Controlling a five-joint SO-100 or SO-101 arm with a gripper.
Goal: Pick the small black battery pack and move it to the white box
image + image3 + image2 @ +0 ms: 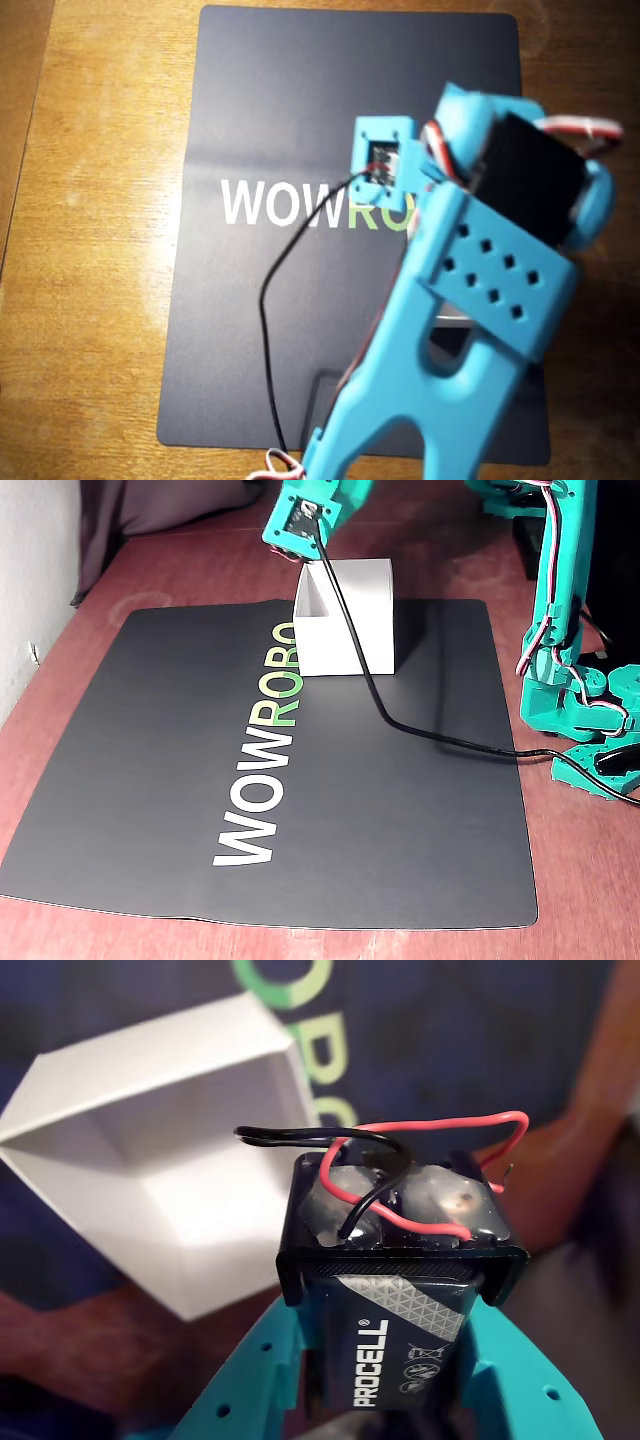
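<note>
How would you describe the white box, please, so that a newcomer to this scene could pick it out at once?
Start from the dark mat with WOWROBO lettering in the fixed view and follow the green letters to its far end. The white box stands there, beneath the raised teal arm; it is open-topped and the only white cube-shaped thing on the mat.

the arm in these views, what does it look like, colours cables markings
The arm is bright turquoise-blue printed plastic, with a flat plate pierced by a grid of small holes and black servo blocks set into the frame. Red, white and black wires loop between the joints, and a thin black cable trails from a small square camera housing. No lettering shows on it.
</note>
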